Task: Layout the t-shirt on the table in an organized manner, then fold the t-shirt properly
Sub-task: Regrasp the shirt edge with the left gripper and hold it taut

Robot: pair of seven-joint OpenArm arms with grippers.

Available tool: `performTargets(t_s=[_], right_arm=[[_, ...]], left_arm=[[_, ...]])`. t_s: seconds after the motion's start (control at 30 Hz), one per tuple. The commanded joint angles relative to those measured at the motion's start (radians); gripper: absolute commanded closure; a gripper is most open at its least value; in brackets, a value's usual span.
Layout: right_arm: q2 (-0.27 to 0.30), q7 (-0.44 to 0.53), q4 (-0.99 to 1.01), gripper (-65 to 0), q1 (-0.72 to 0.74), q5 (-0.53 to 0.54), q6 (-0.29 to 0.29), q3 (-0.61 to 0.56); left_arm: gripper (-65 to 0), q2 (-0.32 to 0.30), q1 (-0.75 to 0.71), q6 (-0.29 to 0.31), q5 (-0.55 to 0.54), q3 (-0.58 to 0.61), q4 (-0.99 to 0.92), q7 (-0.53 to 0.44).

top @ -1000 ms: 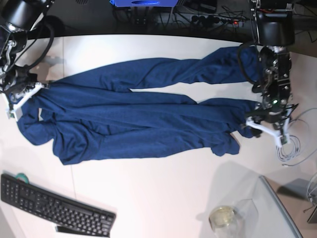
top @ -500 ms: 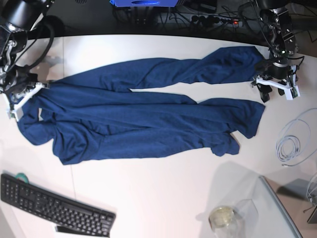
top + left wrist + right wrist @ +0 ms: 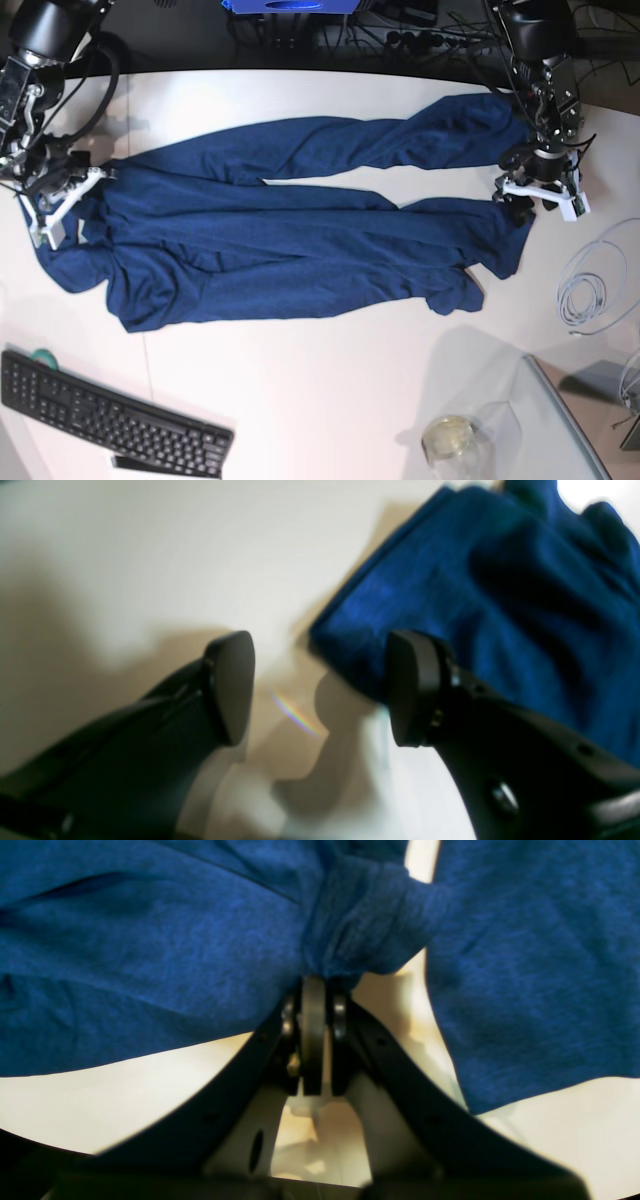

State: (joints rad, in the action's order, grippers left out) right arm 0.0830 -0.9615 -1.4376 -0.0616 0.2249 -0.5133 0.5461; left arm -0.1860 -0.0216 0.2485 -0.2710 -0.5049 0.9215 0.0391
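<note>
The navy-blue t-shirt (image 3: 290, 240) lies stretched out lengthwise across the white table (image 3: 320, 400), creased, with a strip of table showing along its middle. At its left end my right gripper (image 3: 70, 200) is shut on a bunched fold of the t-shirt (image 3: 360, 925), the jaws (image 3: 314, 985) pressed together on the cloth. At the right end my left gripper (image 3: 522, 198) hovers open just above the table (image 3: 150, 555). A corner of the t-shirt (image 3: 500, 605) lies by its right finger (image 3: 405, 690), and reaches in between the fingers.
A black keyboard (image 3: 110, 415) lies at the front left. A coil of white cable (image 3: 590, 290) sits right of the shirt. At the front right stand a glass jar (image 3: 450, 437) and a clear tray (image 3: 565, 420). Cables run along the back edge.
My left gripper swung from the shirt's lower right corner up to the upper one, then came down there. The right gripper shifted slightly right, still holding the cloth.
</note>
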Motion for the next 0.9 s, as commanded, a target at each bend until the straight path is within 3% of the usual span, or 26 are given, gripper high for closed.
performTargets(t_s=[0.0, 0.23, 0.3, 0.4, 0.57, 0.63, 0.73, 0.8, 0.87], right_arm=[[0.013, 0.028, -0.016, -0.2, 0.013, 0.009, -0.003, 0.002], [0.013, 0.059, -0.013, -0.2, -0.002, 0.008, -0.003, 0.002], [0.013, 0.059, -0.013, -0.2, -0.008, 0.008, -0.003, 0.004], [0.013, 0.059, -0.015, -0.2, -0.008, 0.009, -0.003, 0.004], [0.004, 0.075, -0.013, -2.6, -0.014, 0.011, -0.002, 0.033], [-0.027, 0.092, -0.019, -10.8, -0.019, 0.011, -0.002, 0.081], [-0.062, 0.121, -0.067, -29.7, -0.051, 0.012, -0.021, 0.180], [-0.105, 0.175, -0.087, -39.8, -0.083, 0.012, -0.103, 0.243], [-0.134, 0.215, -0.082, -43.1, -0.100, 0.012, -0.185, 0.282]], left_arm=[[-39.7, -0.011, 0.018, 0.005, -0.006, -0.002, 0.000, -0.017], [-38.2, 0.015, 0.067, 0.007, -0.006, -0.002, -0.051, -0.015], [-28.1, 0.015, 0.067, 0.007, -0.006, -0.002, -0.049, -0.012], [0.0, 0.012, 0.061, 0.007, -0.006, -0.008, -0.034, -0.009], [0.0, 0.007, 0.012, 0.007, -0.004, -0.013, 0.063, -0.002], [0.0, 0.007, -0.016, 0.007, -0.004, -0.013, 0.133, 0.043], [0.0, 0.009, -0.048, 0.007, -0.006, -0.013, 0.236, 0.107], [0.0, 0.009, -0.067, 0.007, -0.006, -0.013, 0.291, 0.132], [0.0, 0.010, -0.076, 0.007, -0.006, -0.013, 0.321, 0.152]])
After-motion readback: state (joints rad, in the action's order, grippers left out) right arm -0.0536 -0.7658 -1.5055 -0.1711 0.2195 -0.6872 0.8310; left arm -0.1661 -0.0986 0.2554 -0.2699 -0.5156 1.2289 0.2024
